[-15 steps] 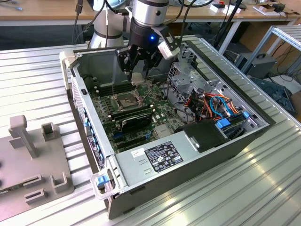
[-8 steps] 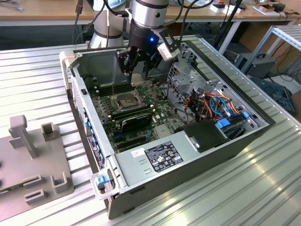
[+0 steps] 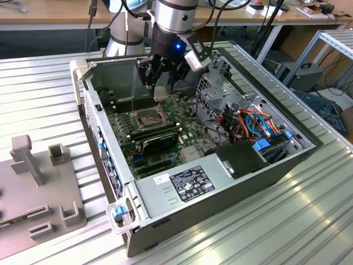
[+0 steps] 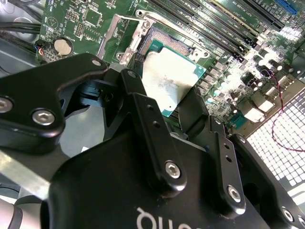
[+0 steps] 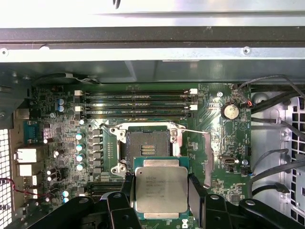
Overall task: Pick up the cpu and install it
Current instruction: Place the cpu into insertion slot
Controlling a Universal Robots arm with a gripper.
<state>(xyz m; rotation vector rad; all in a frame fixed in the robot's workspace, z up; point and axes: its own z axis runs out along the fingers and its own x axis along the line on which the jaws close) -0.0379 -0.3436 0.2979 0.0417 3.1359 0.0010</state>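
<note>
Second wrist view: gripper (image 4: 162,95) body hides near part of cpu (image 4: 171,76) and one side of socket (image 4: 164,44). First wrist view: cpu overlaps one edge of socket. Exterior view: arm (image 3: 174,16) cut off at top edge; grey jig (image 3: 25,187) cut off at the exterior view's left edge.

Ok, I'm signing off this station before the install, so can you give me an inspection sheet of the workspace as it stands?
Surface: ribbed metal table, carrying an open computer case.
Job's things: cpu held over the motherboard, not seated; the socket is empty.
Clutter: grey fixture block on the table at the exterior view's left.
Grippers: hand shut on the cpu, a finger on each side.
Cables: orange and blue cables bundled inside the case.
Surroundings: wooden benches behind the table.
</note>
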